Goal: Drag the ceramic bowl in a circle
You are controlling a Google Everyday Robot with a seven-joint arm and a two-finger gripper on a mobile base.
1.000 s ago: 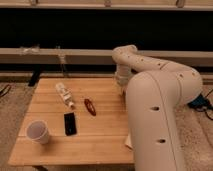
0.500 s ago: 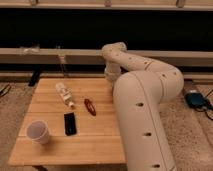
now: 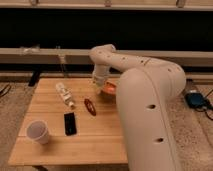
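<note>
The ceramic bowl (image 3: 109,89) is orange-red and glossy. My gripper holds it above the wooden table (image 3: 50,107) near the back right, and my white arm hides most of it. My gripper (image 3: 101,81) is at the end of the arm, reaching down at the bowl's left rim. The contact between them is hidden by the wrist.
A clear bottle (image 3: 65,94) lies on its side left of the bowl. A small red-brown object (image 3: 90,106) and a black phone (image 3: 70,123) lie mid-table. A white paper cup (image 3: 39,132) stands at the front left. A dark wall with a ledge runs behind the table.
My arm has swung left across the table's back right, and the wrist now sits about as high as before. The orange bowl now shows beneath it. The other objects have not moved.
</note>
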